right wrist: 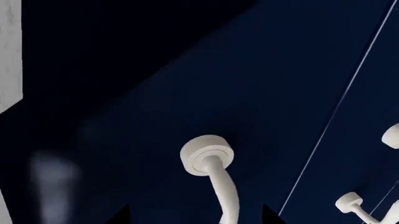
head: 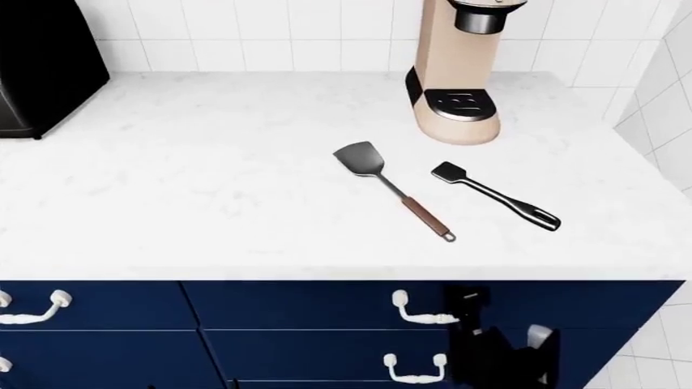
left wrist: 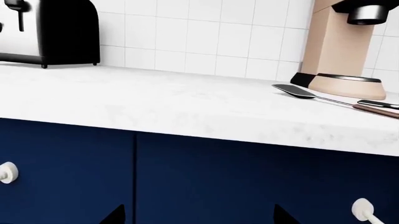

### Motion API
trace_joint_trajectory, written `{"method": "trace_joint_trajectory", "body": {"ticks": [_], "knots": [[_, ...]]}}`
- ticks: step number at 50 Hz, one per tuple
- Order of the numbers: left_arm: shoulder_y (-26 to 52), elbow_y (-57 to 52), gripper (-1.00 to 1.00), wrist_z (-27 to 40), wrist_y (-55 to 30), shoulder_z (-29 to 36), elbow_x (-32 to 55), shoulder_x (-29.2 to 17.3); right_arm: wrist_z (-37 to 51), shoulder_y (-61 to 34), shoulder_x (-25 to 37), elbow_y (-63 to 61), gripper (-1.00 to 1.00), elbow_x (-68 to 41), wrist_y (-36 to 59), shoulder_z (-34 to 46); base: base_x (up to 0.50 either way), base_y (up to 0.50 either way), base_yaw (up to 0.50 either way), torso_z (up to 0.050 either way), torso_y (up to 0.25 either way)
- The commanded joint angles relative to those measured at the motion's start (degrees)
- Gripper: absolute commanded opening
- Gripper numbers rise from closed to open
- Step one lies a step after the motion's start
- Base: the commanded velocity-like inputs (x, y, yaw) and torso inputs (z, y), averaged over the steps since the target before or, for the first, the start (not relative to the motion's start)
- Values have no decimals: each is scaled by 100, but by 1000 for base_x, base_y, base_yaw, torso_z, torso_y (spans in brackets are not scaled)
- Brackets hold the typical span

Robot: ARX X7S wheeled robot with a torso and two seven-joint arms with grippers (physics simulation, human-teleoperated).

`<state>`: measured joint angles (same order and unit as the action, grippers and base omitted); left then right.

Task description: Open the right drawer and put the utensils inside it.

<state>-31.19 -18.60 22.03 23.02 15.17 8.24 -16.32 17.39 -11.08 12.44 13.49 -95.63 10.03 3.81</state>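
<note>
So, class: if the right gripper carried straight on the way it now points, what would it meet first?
Most likely the white curved handle of the right drawer: in the right wrist view it sits between the dark fingertips at the frame's edge. The navy front lies just behind; depth is hard to judge.

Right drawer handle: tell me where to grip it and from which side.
Grip the white handle on its curved bar, between the two knobs, coming straight in from the front of the right drawer. The bar stands clear of the navy face, leaving room for fingers behind it.
</note>
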Motion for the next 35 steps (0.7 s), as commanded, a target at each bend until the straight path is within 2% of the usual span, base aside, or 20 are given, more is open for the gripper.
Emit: {"method": "trace_joint_trajectory", "body": {"ticks": [1,12,22,30,31,35], "knots": [[13,4,100,36,-4,24,4,-25,-102,-321,-24,905,100,51,-120,-2,0,0,0,0,0],[39,50,100,66,22,44,1,-41,-59,-640,37,1613,100,316,526,666,0,0,0,0,0],[43,37,100,98,18,61,-5,-59,-289,-662,134,1403,100,349,1030,1018,0,0,0,0,0],[45,16,100,121,7,74,7,-81,-319,-618,151,1252,100,371,1015,1041,0,0,0,0,0],[44,16,100,124,10,74,14,-84,-318,-606,152,1242,-100,371,984,1024,0,0,0,0,0],[44,18,100,133,15,82,23,-93,-395,-614,163,1246,-100,346,988,1011,0,0,0,0,0]]}}
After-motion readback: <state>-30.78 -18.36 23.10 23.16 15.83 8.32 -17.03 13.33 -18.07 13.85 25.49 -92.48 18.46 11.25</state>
